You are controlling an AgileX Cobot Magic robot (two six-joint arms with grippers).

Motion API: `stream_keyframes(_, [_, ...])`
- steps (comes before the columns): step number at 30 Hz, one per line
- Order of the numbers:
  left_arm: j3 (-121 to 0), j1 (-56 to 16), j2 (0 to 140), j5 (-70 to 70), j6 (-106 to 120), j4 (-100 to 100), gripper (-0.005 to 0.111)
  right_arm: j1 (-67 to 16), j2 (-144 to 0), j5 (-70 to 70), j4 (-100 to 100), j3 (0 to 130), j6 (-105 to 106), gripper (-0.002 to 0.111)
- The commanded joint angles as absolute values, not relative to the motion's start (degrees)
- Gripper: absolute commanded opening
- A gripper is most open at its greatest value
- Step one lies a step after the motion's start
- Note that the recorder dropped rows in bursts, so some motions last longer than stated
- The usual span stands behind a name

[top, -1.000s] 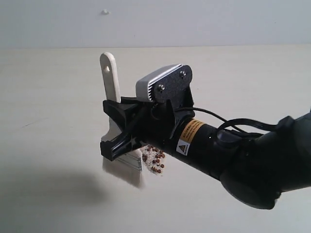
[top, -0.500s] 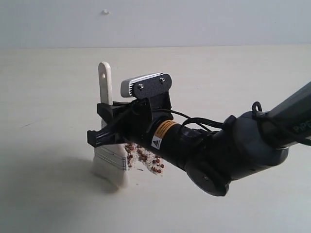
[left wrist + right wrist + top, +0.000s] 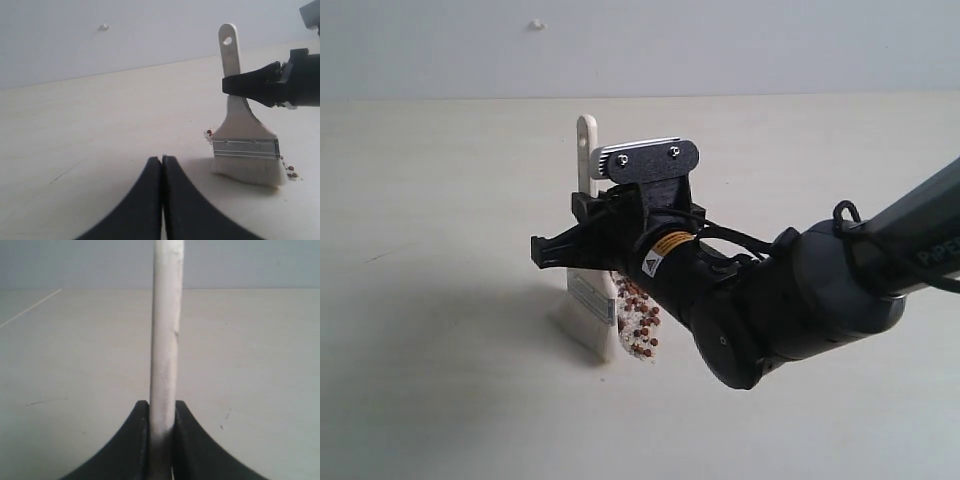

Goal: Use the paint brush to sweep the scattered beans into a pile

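The paint brush [image 3: 591,297] stands upright on the pale table, its cream bristles touching the surface and its handle pointing up. My right gripper [image 3: 570,235] is shut on the handle [image 3: 165,340], and in the right wrist view the jaws [image 3: 162,407] press it from both sides. The reddish-brown beans [image 3: 638,320] lie bunched with pale crumbs right beside the bristles, partly hidden behind my right arm. A few stray beans [image 3: 290,172] show by the brush [image 3: 245,131] in the left wrist view. My left gripper [image 3: 162,159] hovers shut and empty, short of the brush.
The table [image 3: 440,200] runs back to a grey wall with a small mark [image 3: 535,23]. The bulky dark right arm [image 3: 790,310] reaches in from the right, low over the surface.
The brush swung left, then came back right, pushing the spread beans into a tighter bunch. It now stands more edge-on. The left gripper stays shut.
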State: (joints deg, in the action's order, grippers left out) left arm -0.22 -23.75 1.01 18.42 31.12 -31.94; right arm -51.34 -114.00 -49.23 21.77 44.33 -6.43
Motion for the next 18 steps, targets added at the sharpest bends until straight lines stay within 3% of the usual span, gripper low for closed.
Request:
stream_keyframes(1, [0.0, -23.98, 0.81, 18.39, 31.29, -31.78, 0.0, -50.91, -113.92, -50.47, 22.14, 44.45, -4.32, 0.0])
stream_keyframes(13, [0.0, -23.98, 0.81, 18.39, 31.29, -31.78, 0.0, -50.91, -103.14, -42.48, 11.88, 44.45, -1.57, 0.0])
stream_keyframes(18, [0.0, -23.98, 0.81, 18.39, 31.29, -31.78, 0.0, -50.91, -97.9, -35.87, -20.35, 44.45, -3.8, 0.0])
